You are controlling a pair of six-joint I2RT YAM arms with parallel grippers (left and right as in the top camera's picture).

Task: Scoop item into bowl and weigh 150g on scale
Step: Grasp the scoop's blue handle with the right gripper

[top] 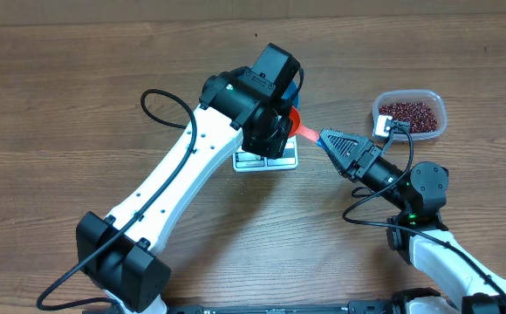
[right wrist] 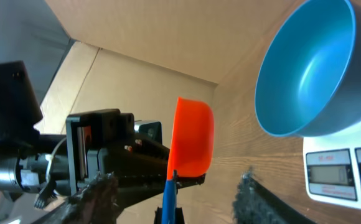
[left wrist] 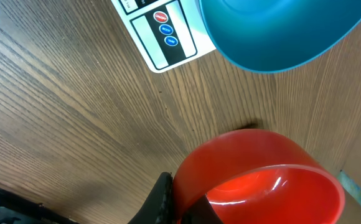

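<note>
- Left gripper [left wrist: 183, 208]: you see two black fingers [left wrist: 162, 199], cut by the frame's bottom edge and pressed to the red scoop [right wrist: 192, 143]. The jaws are together, clamped on the scoop.
- Overhead, the left wrist covers its own fingertips, most of the bowl and the far part of the scale.
- Right gripper [top: 330, 138]: the fingers [right wrist: 99, 196] stand apart on either side of a thin blue part [right wrist: 168, 202] below the scoop's cup. You can make out no contact. The blue part runs out of frame, so you cannot tell if it is the handle.
- Scoop: the cup stands on edge in the right wrist view. Overhead, its long axis runs from the left gripper toward the right gripper.
- Bowl [right wrist: 305, 68]: blue, sitting on the scale [right wrist: 339, 177], just beside the scoop.
- Scale: the display-and-button edge points to the robot's side of the table [top: 61, 87].
- Beans [top: 410, 112]: they lie in the clear tub [top: 441, 103] at far right, well apart from the scale.
</note>
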